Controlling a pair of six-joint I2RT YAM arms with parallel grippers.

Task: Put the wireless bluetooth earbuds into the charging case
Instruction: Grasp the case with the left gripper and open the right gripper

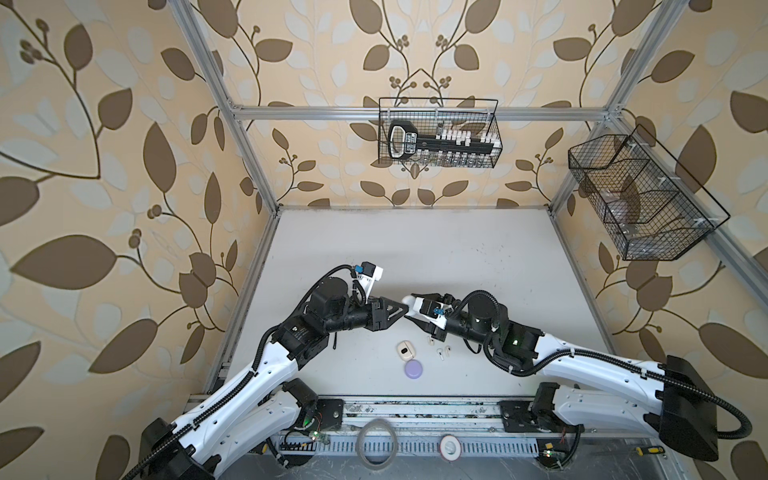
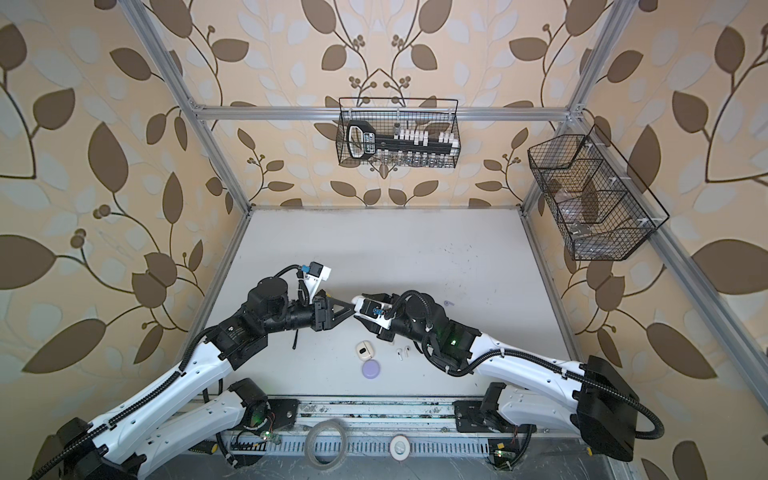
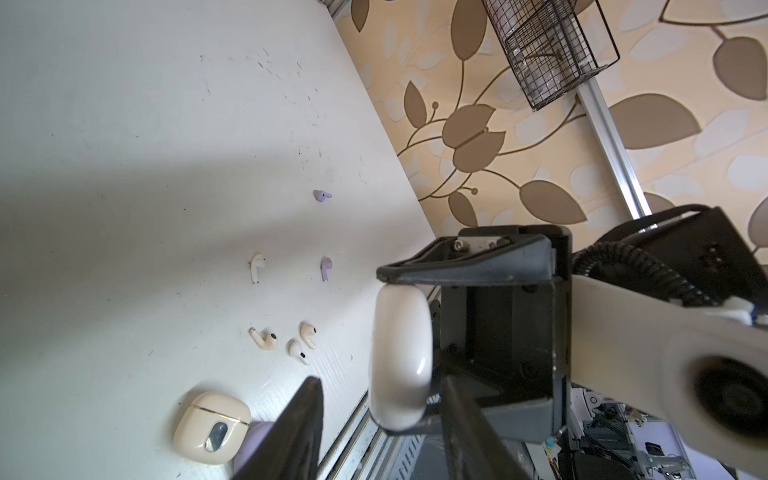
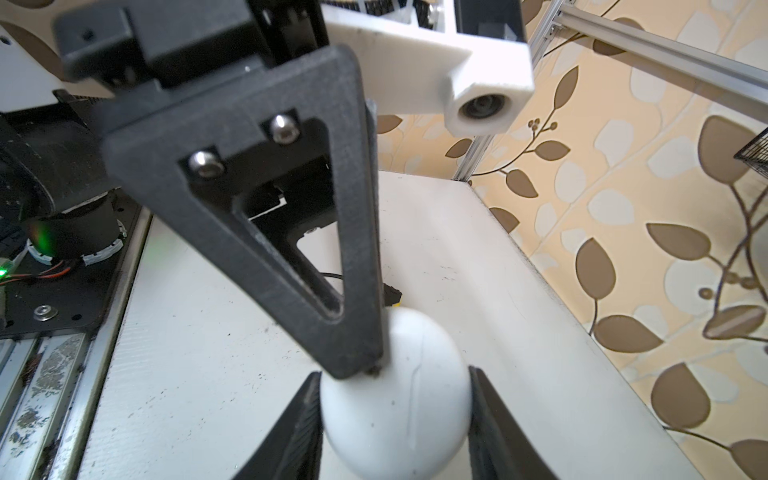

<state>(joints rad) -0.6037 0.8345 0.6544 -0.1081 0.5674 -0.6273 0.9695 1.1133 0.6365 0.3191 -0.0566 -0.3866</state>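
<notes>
Two grippers meet above the table (image 1: 415,249): right gripper (image 4: 395,419) clamps the white charging case (image 3: 399,332), left gripper (image 3: 380,380) straddles its end, grip unclear. Six earbuds (image 3: 264,340) lie loose below; the case likely needs gentle, steady prying open.

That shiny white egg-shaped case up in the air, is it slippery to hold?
Probably: the glossy white rounded plastic case shows a sheen and curved sides, so it may squirm in the right tool. It seems rigid, undented where pinched.

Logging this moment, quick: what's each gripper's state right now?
Left gripper: jaws around the white charging case; grip cannot be told.
Right gripper: closed on the white charging case.
</notes>
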